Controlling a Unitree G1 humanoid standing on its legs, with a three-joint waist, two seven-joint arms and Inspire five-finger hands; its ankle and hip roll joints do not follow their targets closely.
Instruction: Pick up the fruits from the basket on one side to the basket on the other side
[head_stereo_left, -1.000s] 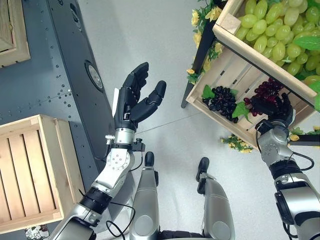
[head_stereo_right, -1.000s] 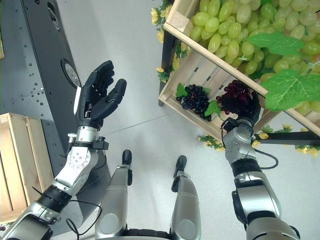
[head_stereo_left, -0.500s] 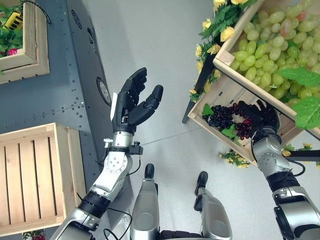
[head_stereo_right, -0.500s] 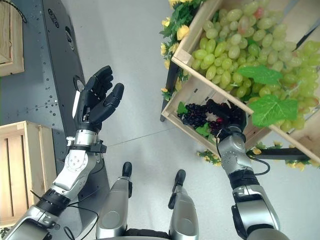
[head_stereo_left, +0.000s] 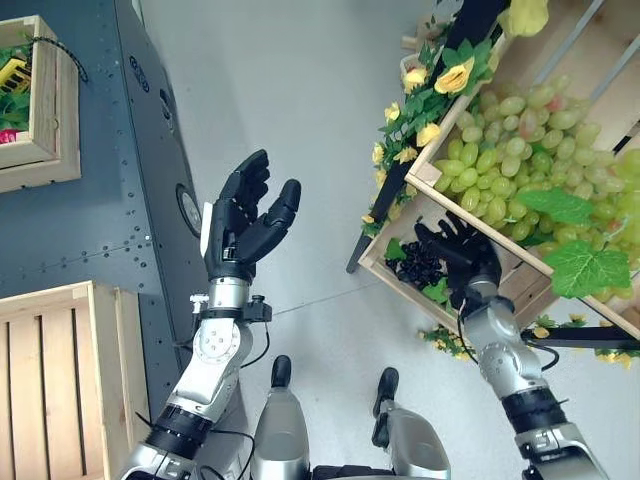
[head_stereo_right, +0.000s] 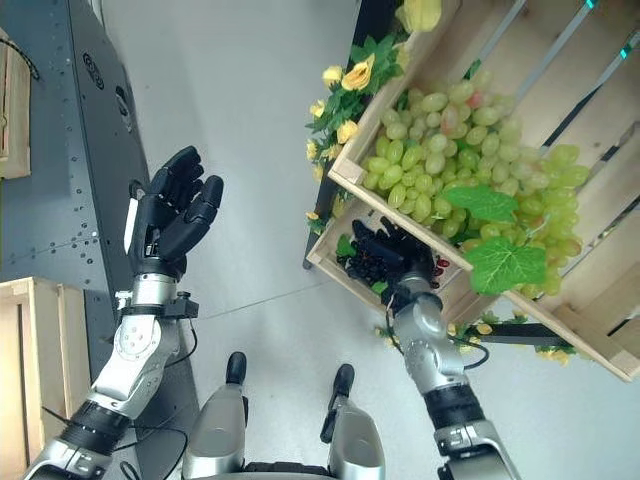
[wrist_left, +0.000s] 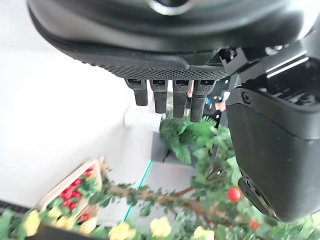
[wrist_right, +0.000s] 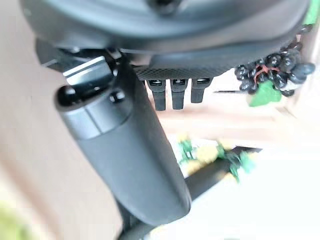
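A bunch of dark grapes (head_stereo_left: 412, 268) with green leaves lies in the lower wooden crate (head_stereo_left: 385, 272) of the slanted stand at the right. My right hand (head_stereo_left: 462, 255) reaches into that crate just beside and partly over the bunch, fingers spread and open. The right wrist view shows its fingers (wrist_right: 172, 95) straight, holding nothing, with the dark grapes (wrist_right: 272, 67) off to one side. My left hand (head_stereo_left: 238, 220) is raised over the floor at the left, open and empty. An empty wooden crate (head_stereo_left: 60, 380) stands at the lower left.
The upper crate (head_stereo_left: 430, 175) of the stand holds many green grapes (head_stereo_left: 520, 140) and leaves. Yellow flowers (head_stereo_left: 400, 150) trim the stand's left edge. A dark grey panel (head_stereo_left: 100, 200) runs along the left, with another wooden box (head_stereo_left: 45, 150) at its far end.
The camera has shifted, so the whole scene sits differently. My right hand was spread over a reddish bunch in the lower crate; its fingers are still spread open. The left hand stays raised.
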